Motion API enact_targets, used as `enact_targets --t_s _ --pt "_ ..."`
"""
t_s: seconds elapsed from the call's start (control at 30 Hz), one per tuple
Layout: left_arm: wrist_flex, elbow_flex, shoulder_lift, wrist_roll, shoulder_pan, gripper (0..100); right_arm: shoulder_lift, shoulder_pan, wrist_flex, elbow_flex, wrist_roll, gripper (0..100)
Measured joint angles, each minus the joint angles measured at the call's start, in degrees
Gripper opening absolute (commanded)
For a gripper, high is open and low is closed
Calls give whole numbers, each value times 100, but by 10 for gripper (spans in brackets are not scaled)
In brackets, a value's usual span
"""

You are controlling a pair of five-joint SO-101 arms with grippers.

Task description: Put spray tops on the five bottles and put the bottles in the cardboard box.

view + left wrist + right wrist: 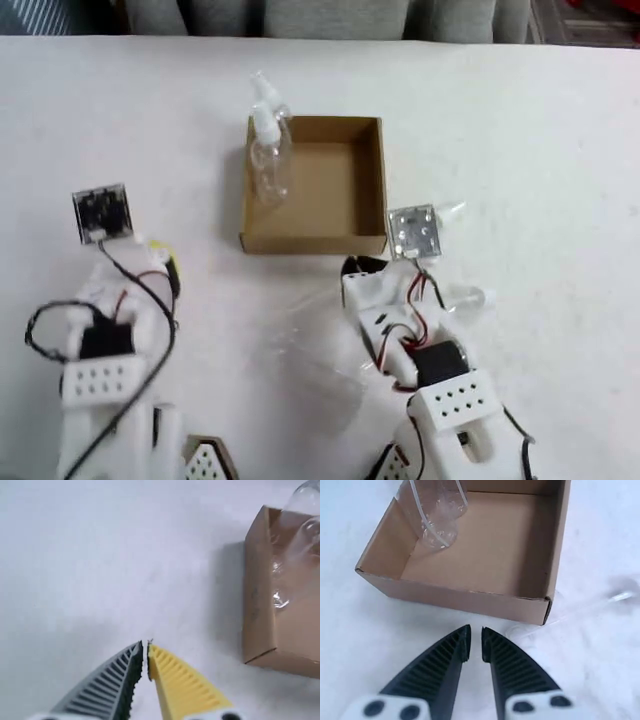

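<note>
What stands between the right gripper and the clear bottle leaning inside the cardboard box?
The near wall of the cardboard box stands between the right gripper and the clear bottle, which leans against a side wall inside. Nothing else visible lies between them, and the box is open on top.

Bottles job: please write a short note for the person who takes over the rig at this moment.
Left gripper: shut, empty, over the bare table left of the box.
Right gripper: slightly open, empty, just before the box's near wall.
Bottles: two, it seems, with tops on, leaning on the box's left wall.
Clear spray bottles: on the table right of the box.
Done: those bottles boxed.
Left: box the others.
</note>
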Motion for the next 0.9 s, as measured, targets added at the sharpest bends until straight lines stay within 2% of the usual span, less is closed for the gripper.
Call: enact_targets --t_s 0.17,0.33,0.4,0.5,0.63,0.77,0.9 --pt "-290 -712 1723 9 -334 24 0 -62 1556 -905 1046 17" --pt "-738 -1424 3305 35 -633 24 0 -703 2822 -1512 2075 22" --pt "-738 -1820 3886 35 -677 24 -9 -1099 3200 -1644 2365 61" --pt "-536 -2470 4747 35 -791 24 -9 -1802 3684 -1705 2593 171" --pt "-255 -3367 5873 53 -923 24 -9 -2391 3903 -1705 2637 264" --pt "211 -3938 6426 44 -923 24 343 -2734 3842 -1679 2637 270" --pt "308 -4009 6470 44 -923 24 1354 -2980 3429 -1653 2637 271"
